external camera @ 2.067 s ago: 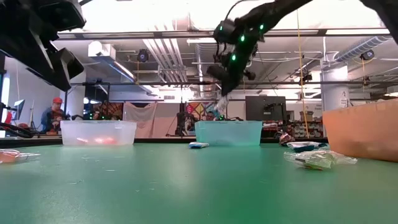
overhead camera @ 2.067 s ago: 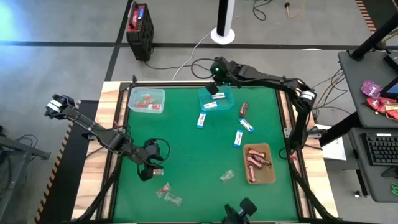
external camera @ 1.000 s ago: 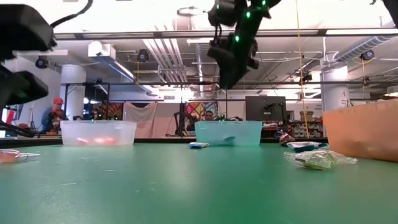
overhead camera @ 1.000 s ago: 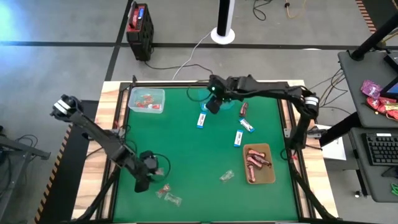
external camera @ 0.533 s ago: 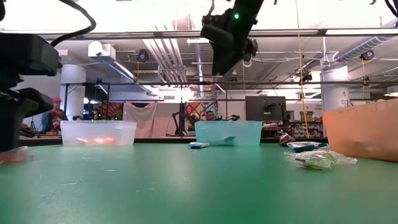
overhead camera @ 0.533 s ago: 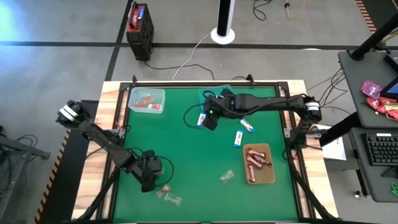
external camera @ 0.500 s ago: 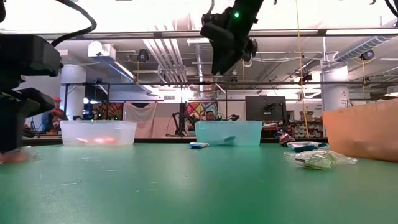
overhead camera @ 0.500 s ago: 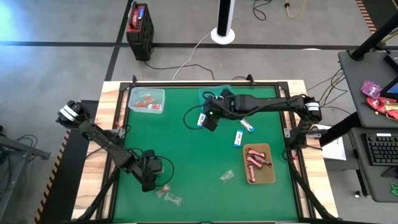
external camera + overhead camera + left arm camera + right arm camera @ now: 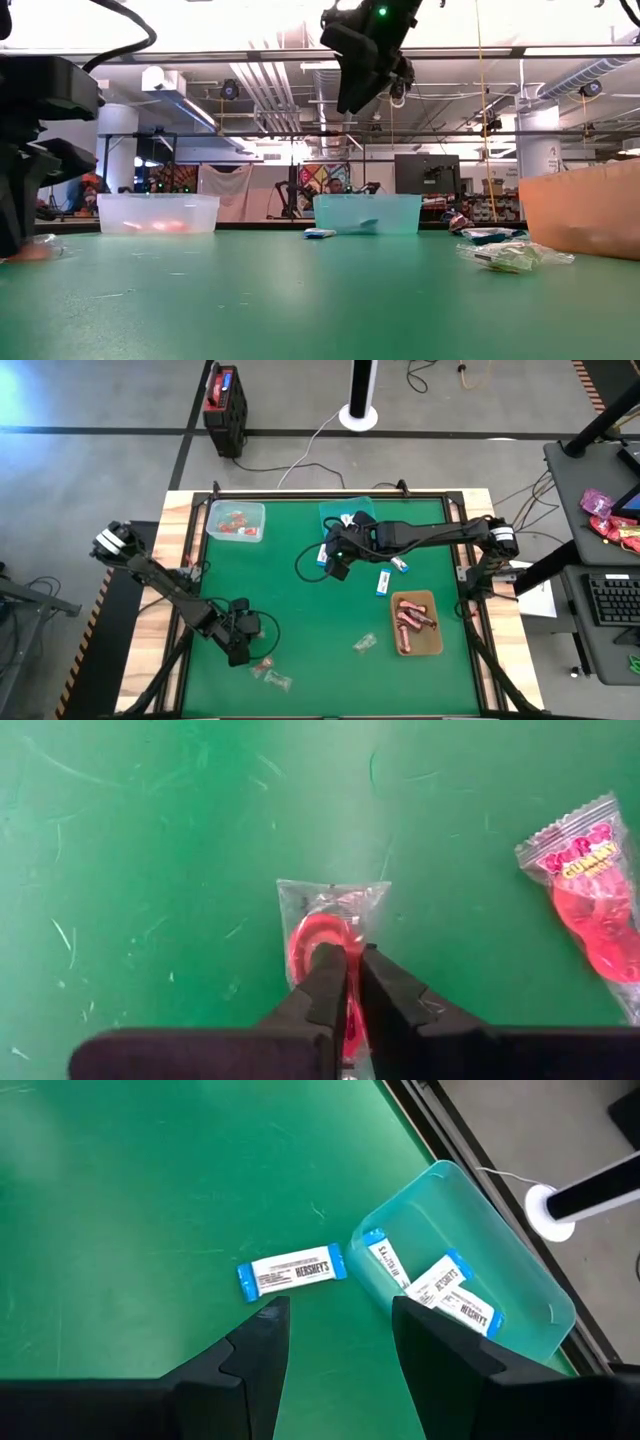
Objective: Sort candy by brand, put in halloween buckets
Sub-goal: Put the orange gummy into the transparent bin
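Three containers are sitting on the green table (image 9: 300,610): a pale mint bucket (image 9: 237,520) at the far left holding red-pink sweets, a teal bucket (image 9: 345,512) at the far middle, and an amber tray (image 9: 417,623) near the right edge with several dark red-brown bars lying in it. In the right wrist view the teal bucket (image 9: 470,1260) is holding three white-and-blue packets. Loose on the mat, three white-and-blue packets are showing from above, one partly under the right arm (image 9: 323,554) and two more (image 9: 384,582) between the teal bucket and the tray. Three clear twists are lying near the front: two at the front left (image 9: 272,677) and one (image 9: 365,644) just left of the tray.

The left arm is reaching in low from the left edge, with the left gripper (image 9: 243,643) down at the mat. In its wrist view its fingers are pressed nearly together on a clear twist with a red ring sweet (image 9: 325,935), the packet's long axis running in line with the fingers; a second twist (image 9: 590,895) is lying well apart, tilted.

The right arm is stretching across the far half of the table, the right gripper (image 9: 337,563) hanging above the mat with its fingers spread and nothing between them. Just ahead of them a white-and-blue packet (image 9: 292,1271) is lying flat beside the teal bucket, its long axis pointing toward the bucket's near wall.
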Robot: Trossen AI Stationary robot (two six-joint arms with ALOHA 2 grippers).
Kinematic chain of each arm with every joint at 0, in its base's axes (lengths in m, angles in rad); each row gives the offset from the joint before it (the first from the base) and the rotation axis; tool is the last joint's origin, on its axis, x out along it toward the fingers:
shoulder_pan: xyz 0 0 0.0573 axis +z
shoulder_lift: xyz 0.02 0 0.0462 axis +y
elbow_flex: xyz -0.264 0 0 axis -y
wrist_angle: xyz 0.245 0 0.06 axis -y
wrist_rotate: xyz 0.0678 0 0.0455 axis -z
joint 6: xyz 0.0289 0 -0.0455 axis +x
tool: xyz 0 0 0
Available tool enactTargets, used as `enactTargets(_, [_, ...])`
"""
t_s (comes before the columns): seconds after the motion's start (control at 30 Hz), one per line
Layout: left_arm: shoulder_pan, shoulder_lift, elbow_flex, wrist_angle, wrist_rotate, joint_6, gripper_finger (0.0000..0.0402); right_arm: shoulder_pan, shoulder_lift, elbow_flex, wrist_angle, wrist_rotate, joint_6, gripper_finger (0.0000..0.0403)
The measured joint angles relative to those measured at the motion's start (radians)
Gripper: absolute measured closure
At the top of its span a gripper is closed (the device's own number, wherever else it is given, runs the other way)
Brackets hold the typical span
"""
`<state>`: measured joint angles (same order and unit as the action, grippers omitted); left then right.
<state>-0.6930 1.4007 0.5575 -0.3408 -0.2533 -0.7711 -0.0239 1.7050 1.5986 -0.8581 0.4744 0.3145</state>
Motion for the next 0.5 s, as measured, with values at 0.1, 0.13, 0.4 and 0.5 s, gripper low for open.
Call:
enactTargets(0.1, [0.000,-0.010,0.005,-0.006,0.007,0.010,0.0395,0.001,0.000,0.000,-0.001,0.000,0.001,0.0232])
enactTargets(0.13, [0.000,-0.016,0.013,-0.008,0.008,0.023,0.0398,0.000,0.000,0.000,-0.001,0.000,0.001,0.0232])
enactTargets(0.4, [0.009,-0.083,0.166,-0.210,-0.177,0.178,0.0401,0.007,0.000,0.000,-0.006,-0.002,0.001,0.0232])
enactTargets(0.5, [0.045,-0.122,0.244,-0.374,-0.371,0.191,0.0401,0.018,0.000,0.000,-0.007,-0.002,0.001,0.0232])
